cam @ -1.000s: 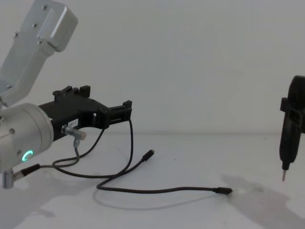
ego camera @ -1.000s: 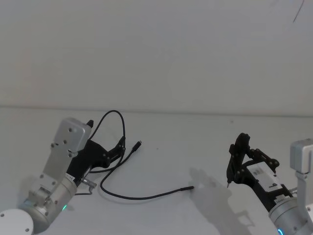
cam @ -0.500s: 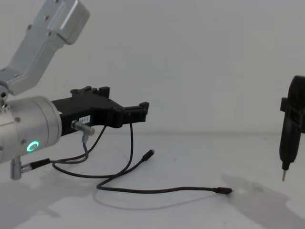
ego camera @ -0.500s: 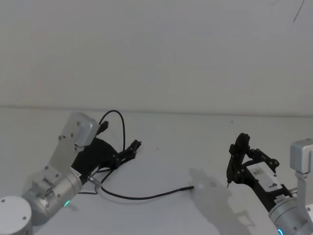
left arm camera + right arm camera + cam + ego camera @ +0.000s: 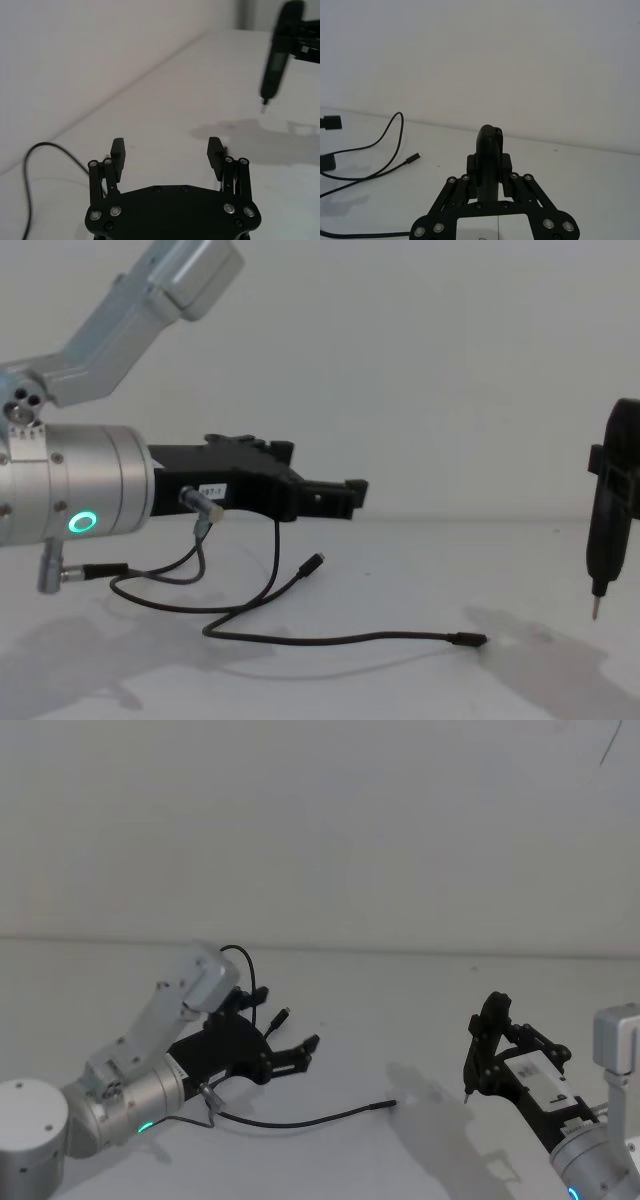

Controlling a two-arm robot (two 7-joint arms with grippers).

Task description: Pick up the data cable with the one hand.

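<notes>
While right gripper (image 5: 489,166) clamps a tool (image 5: 610,510), left gripper (image 5: 166,148) gapes above sideways-lying data cable (image 5: 330,638).

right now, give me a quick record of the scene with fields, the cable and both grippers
left gripper: open, nothing between its jaws, raised above the table
data cable: loose on the table, one loop arching up beside the left gripper
near plug: below and just ahead of the left gripper
far plug: on the table toward the middle
right gripper: at the right, shut on a pen-shaped tool, tip pointing down
cable held: no
</notes>
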